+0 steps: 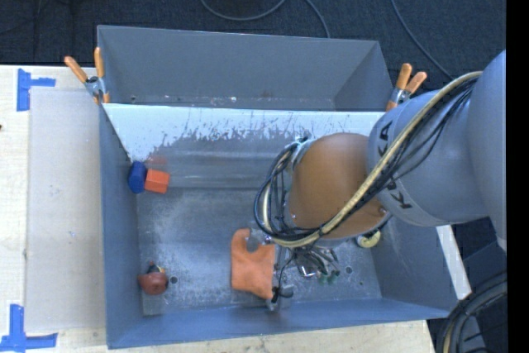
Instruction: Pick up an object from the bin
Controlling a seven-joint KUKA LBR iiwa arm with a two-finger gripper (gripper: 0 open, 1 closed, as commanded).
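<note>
A grey metal bin [248, 70] stands in front of a dark floor with loose cables. The gripper [277, 295] is low at the near wall, at the right edge of a flat orange soft thing [250, 264]. If it is wide or narrow, I cannot tell. Well apart on the left lie a red-brown ball [153, 282] and, farther, a blue block [137, 176] touching an orange block [158, 181]. The step seems to be the reach onto the orange thing. The next move calls for a firm close and a straight lift.
</note>
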